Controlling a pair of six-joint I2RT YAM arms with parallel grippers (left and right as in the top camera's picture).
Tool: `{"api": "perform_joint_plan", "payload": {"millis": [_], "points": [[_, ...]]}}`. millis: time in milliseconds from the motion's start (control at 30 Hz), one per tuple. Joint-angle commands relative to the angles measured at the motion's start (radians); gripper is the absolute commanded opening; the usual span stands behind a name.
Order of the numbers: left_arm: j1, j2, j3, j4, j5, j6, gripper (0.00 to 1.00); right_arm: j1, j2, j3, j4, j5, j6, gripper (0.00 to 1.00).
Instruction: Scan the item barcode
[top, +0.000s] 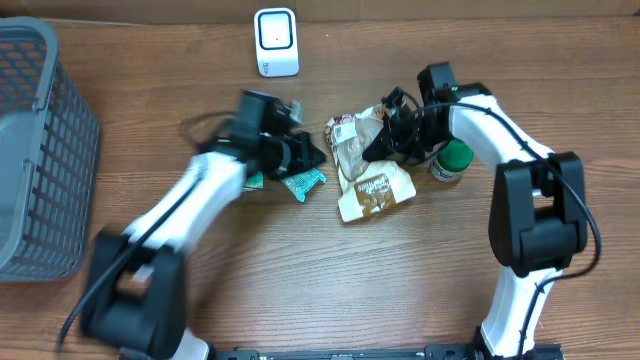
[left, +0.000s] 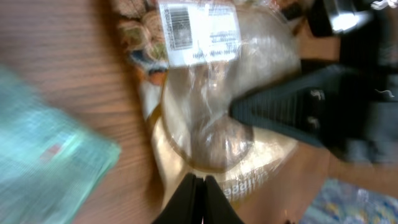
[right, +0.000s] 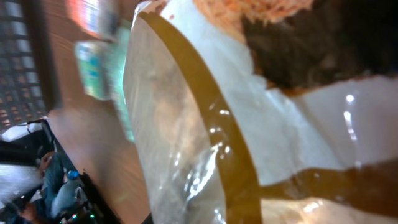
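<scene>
The bag (top: 366, 170) is found mid-table (top: 300, 290), pinched at its edge by the closed right hand (top: 380, 142), with the left hand (top: 312, 155) shut and empty, so carrying it to the scanner (top: 276, 42) is judged undone.

The left arm (top: 205, 190) and the right arm (top: 500, 125) both have smooth white shells on the long links and blocky black housings at the joints. A thin black cable (top: 597, 235) loops beside the right arm. The jaws are black, tapering wedges; one bears small pale marks, perhaps lettering.
</scene>
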Motion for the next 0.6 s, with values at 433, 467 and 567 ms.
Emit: {"api": "perform_joint_plan", "payload": {"millis": [433,467,567], "points": [[0.377,-0.305,0.084,-0.517,-0.474,0.433,0.70,0.027,-0.220,0.098,0.222,-0.449,0.050,0.04],[0.377,-0.305,0.084,-0.518,-0.507,0.433,1.00,0.031,-0.220,0.099,0.233,-0.426,0.081,0.04],[0.377,-0.305,0.084,-0.520,-0.577,0.433,1.00,0.047,-0.220,0.130,0.237,-0.320,0.159,0.04]]}}
